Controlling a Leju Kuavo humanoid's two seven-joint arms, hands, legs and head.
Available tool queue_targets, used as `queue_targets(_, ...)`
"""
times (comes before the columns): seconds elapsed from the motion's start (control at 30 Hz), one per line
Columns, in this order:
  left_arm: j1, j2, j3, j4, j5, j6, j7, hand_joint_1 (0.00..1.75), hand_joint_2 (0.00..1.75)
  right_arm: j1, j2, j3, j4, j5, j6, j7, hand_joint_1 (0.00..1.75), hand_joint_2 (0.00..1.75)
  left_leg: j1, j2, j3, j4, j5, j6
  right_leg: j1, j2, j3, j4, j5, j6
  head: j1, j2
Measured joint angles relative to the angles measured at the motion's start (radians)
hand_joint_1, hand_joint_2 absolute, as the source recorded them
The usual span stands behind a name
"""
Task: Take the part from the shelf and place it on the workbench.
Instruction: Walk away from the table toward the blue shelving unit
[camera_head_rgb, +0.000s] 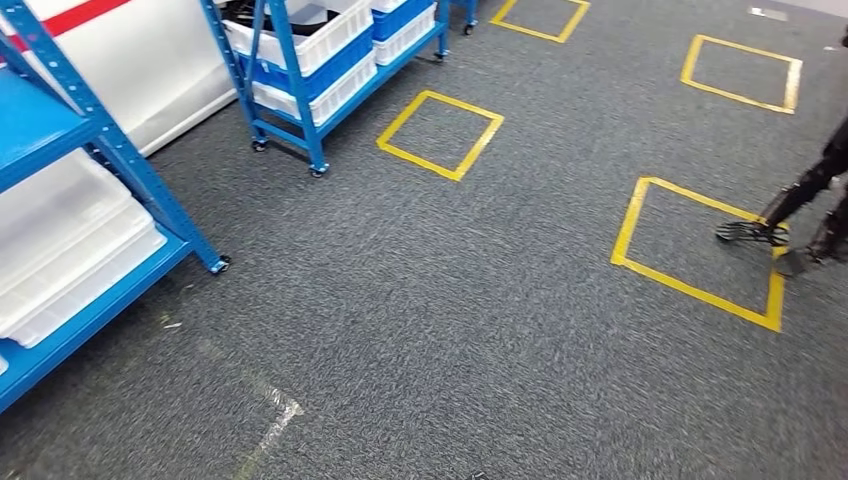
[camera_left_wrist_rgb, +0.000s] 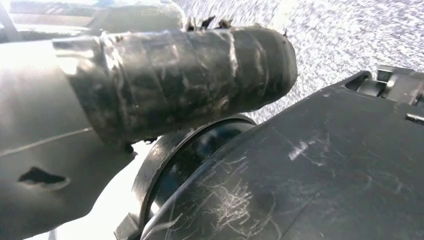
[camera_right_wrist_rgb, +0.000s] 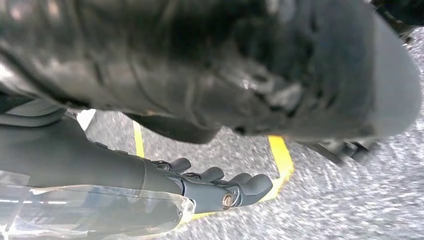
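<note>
Walking past blue shelf (camera_head_rgb: 100, 130) | right hand (camera_right_wrist_rgb: 220, 187) fingers apart, empty | left hand's state unclear | risk: clipping shelf caster (camera_head_rgb: 220, 265)

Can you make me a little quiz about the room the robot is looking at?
1. What colour is the tape square beside the back shelf?
2. True or false: the floor is bare wood.
3. Pick one: the bins on the near shelf are A) white, B) green, C) black.

Key: 1 yellow; 2 false, it is grey carpet; 3 A.
</note>
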Motion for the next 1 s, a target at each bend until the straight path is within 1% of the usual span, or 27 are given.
queue_targets(0.03,0.000,0.000,0.000,0.000,0.010,0.005,0.001,0.00,0.00,-0.001,0.000,0.003,0.000,0.003,0.006,0.000,0.00,0.00,-0.001,-0.009,-0.002,0.005,-0.002,-0.004,-0.003,0.025,0.021,-0.053,0.020,0.000,0.000,0.000)
queue_targets(0.1,-0.001,0.000,0.002,0.000,0.033,0.013,0.008,0.00,0.00,-0.003,0.001,0.014,0.000,0.013,0.018,0.000,0.00,0.00,-0.002,-0.027,-0.010,0.011,-0.004,-0.015,-0.006,0.061,0.043,-0.114,0.038,-0.003,0.001,0.000)
queue_targets(0.13,-0.001,0.000,0.003,0.000,0.043,0.014,0.014,0.00,0.00,-0.002,0.002,0.019,0.000,0.017,0.023,0.001,0.00,0.00,-0.003,-0.037,-0.013,0.011,-0.003,-0.020,-0.005,0.064,0.045,-0.118,0.035,-0.007,0.000,0.000)
queue_targets(0.17,0.001,0.000,0.005,0.000,0.049,0.012,0.022,0.00,0.00,-0.001,0.004,0.023,0.000,0.018,0.025,0.001,0.00,0.00,-0.002,-0.046,-0.016,0.007,0.000,-0.026,-0.003,0.052,0.047,-0.117,0.036,-0.013,0.000,0.000)
queue_targets(0.2,0.002,0.000,0.006,0.000,0.052,0.009,0.030,0.00,0.00,0.000,0.006,0.026,0.000,0.018,0.025,0.002,0.00,0.00,-0.001,-0.047,-0.019,0.006,0.001,-0.031,-0.004,0.040,0.049,-0.118,0.038,-0.020,0.000,0.000)
queue_targets(0.23,0.004,-0.001,0.006,0.000,0.052,0.005,0.036,0.00,0.00,0.000,0.008,0.028,0.000,0.016,0.024,0.003,0.00,0.00,-0.003,-0.031,-0.025,0.013,-0.004,-0.035,-0.004,0.029,0.052,-0.121,0.040,-0.026,-0.001,0.000)
queue_targets(0.27,0.005,-0.002,0.007,0.000,0.051,0.001,0.040,0.00,0.00,-0.001,0.011,0.030,0.000,0.014,0.023,0.004,0.00,0.00,-0.004,-0.002,-0.037,0.039,-0.020,-0.039,-0.004,0.016,0.052,-0.123,0.041,-0.033,-0.005,0.000)
queue_targets(0.3,0.005,-0.002,0.007,0.000,0.047,-0.004,0.043,0.00,0.00,-0.003,0.014,0.032,-0.001,0.012,0.021,0.004,0.00,0.00,-0.006,0.034,-0.057,0.084,-0.048,-0.042,-0.003,0.003,0.052,-0.126,0.042,-0.039,-0.009,0.000)
queue_targets(0.33,0.004,-0.004,0.007,0.000,0.042,-0.009,0.044,0.00,0.00,-0.004,0.015,0.034,-0.001,0.009,0.019,0.004,0.00,0.00,-0.008,0.065,-0.086,0.146,-0.082,-0.043,0.001,-0.012,0.052,-0.126,0.042,-0.042,-0.014,0.000)
queue_targets(0.37,0.003,-0.006,0.007,0.000,0.035,-0.013,0.044,0.00,0.00,-0.004,0.017,0.036,-0.001,0.005,0.016,0.004,0.00,0.00,-0.007,0.080,-0.118,0.215,-0.115,-0.044,0.006,-0.028,0.052,-0.126,0.040,-0.045,-0.016,0.000)
queue_targets(0.4,0.003,-0.008,0.007,0.000,0.025,-0.018,0.043,0.00,0.00,-0.003,0.017,0.038,-0.001,-0.002,0.012,0.002,0.00,0.00,-0.007,0.086,-0.142,0.268,-0.135,-0.042,0.011,-0.044,0.053,-0.126,0.039,-0.047,-0.016,0.000)
queue_targets(0.43,0.003,-0.011,0.007,0.000,0.014,-0.022,0.041,0.00,0.00,-0.002,0.017,0.039,-0.001,-0.011,0.007,0.001,0.00,0.00,-0.008,0.087,-0.151,0.291,-0.137,-0.039,0.015,-0.060,0.053,-0.126,0.037,-0.049,-0.016,0.000)
queue_targets(0.47,0.003,-0.012,0.007,0.000,0.001,-0.026,0.038,0.00,0.00,-0.001,0.017,0.039,0.000,-0.024,0.000,-0.001,0.00,0.00,-0.009,0.088,-0.139,0.273,-0.120,-0.034,0.020,-0.075,0.054,-0.125,0.036,-0.051,-0.016,0.000)
queue_targets(0.5,0.003,-0.013,0.007,0.000,-0.014,-0.030,0.034,0.00,0.00,-0.001,0.017,0.039,0.000,-0.038,-0.007,-0.004,0.00,0.00,-0.013,0.094,-0.107,0.218,-0.088,-0.026,0.024,-0.087,0.057,-0.126,0.034,-0.053,-0.017,0.000)
queue_targets(0.57,0.001,-0.013,0.005,0.000,-0.044,-0.039,0.023,0.00,0.00,-0.004,0.017,0.039,-0.001,-0.071,-0.022,-0.013,0.00,0.00,-0.027,0.135,-0.030,0.079,-0.037,-0.003,0.030,-0.108,0.063,-0.128,0.031,-0.053,-0.015,0.000)
queue_targets(0.6,-0.001,-0.013,0.004,0.000,-0.058,-0.042,0.017,0.00,0.00,-0.006,0.017,0.039,-0.001,-0.088,-0.028,-0.017,0.00,0.00,-0.035,0.153,-0.007,0.033,-0.026,0.006,0.030,-0.116,0.066,-0.129,0.030,-0.052,-0.014,0.000)
queue_targets(0.63,-0.002,-0.013,0.002,0.000,-0.071,-0.046,0.010,0.00,0.00,-0.010,0.017,0.039,-0.001,-0.107,-0.032,-0.020,0.00,0.00,-0.041,0.163,0.003,0.011,-0.023,0.013,0.030,-0.124,0.068,-0.131,0.029,-0.049,-0.013,0.000)
queue_targets(0.7,-0.003,-0.012,-0.002,0.001,-0.094,-0.053,-0.002,0.00,0.00,-0.023,0.016,0.039,-0.001,-0.147,-0.031,-0.017,0.00,0.00,-0.041,0.146,0.008,-0.003,-0.015,0.017,0.028,-0.136,0.071,-0.134,0.028,-0.042,-0.014,0.000)
queue_targets(0.73,-0.003,-0.011,-0.004,0.001,-0.105,-0.057,-0.007,0.00,0.00,-0.032,0.013,0.039,-0.001,-0.166,-0.025,-0.013,0.00,0.00,-0.037,0.135,0.015,-0.013,-0.008,0.018,0.027,-0.122,0.071,-0.130,0.024,-0.036,-0.013,0.000)
queue_targets(0.77,-0.004,-0.010,-0.006,0.001,-0.115,-0.061,-0.013,0.00,0.00,-0.043,0.008,0.039,-0.001,-0.182,-0.017,-0.007,0.00,0.00,-0.031,0.124,0.021,-0.024,-0.001,0.019,0.026,-0.097,0.065,-0.113,0.011,-0.030,-0.012,0.000)
queue_targets(0.8,-0.006,-0.010,-0.009,0.001,-0.123,-0.064,-0.020,0.00,0.00,-0.054,0.000,0.039,-0.002,-0.195,-0.005,0.000,0.00,0.00,-0.024,0.113,0.027,-0.033,0.006,0.021,0.023,-0.066,0.050,-0.076,-0.012,-0.023,-0.011,0.000)
queue_targets(0.83,-0.008,-0.010,-0.012,0.001,-0.130,-0.066,-0.026,0.00,0.00,-0.064,-0.010,0.039,-0.001,-0.204,0.008,0.007,0.00,0.00,-0.022,0.102,0.027,-0.036,0.008,0.021,0.018,-0.037,0.025,-0.020,-0.041,-0.017,-0.009,0.000)
queue_targets(0.87,-0.010,-0.010,-0.015,0.001,-0.135,-0.068,-0.032,0.00,0.00,-0.074,-0.020,0.039,-0.001,-0.211,0.019,0.013,0.00,0.00,-0.020,0.089,0.025,-0.035,0.010,0.023,0.014,-0.023,-0.005,0.044,-0.069,-0.012,-0.008,0.000)
queue_targets(0.9,-0.011,-0.010,-0.019,0.001,-0.139,-0.070,-0.037,0.00,0.00,-0.081,-0.031,0.039,-0.001,-0.216,0.028,0.018,0.00,0.00,-0.018,0.074,0.025,-0.034,0.010,0.022,0.009,-0.019,-0.030,0.097,-0.084,-0.006,-0.008,0.000)
queue_targets(0.93,-0.011,-0.011,-0.023,0.001,-0.142,-0.071,-0.039,0.00,0.00,-0.087,-0.039,0.039,-0.001,-0.219,0.034,0.022,0.00,0.00,-0.015,0.058,0.024,-0.031,0.009,0.020,0.004,-0.018,-0.043,0.120,-0.080,0.000,-0.008,0.000)
queue_targets(0.97,-0.010,-0.010,-0.027,0.001,-0.144,-0.072,-0.042,0.00,0.00,-0.093,-0.047,0.039,-0.001,-0.223,0.036,0.023,0.00,0.00,-0.012,0.042,0.024,-0.026,0.007,0.017,-0.001,-0.017,-0.038,0.103,-0.056,0.005,-0.008,0.000)
queue_targets(1.0,-0.010,-0.010,-0.030,0.001,-0.147,-0.072,-0.044,0.00,0.00,-0.098,-0.055,0.039,-0.001,-0.227,0.036,0.024,0.00,0.00,-0.008,0.026,0.023,-0.018,0.003,0.012,-0.007,-0.011,-0.017,0.052,-0.018,0.011,-0.007,0.000)
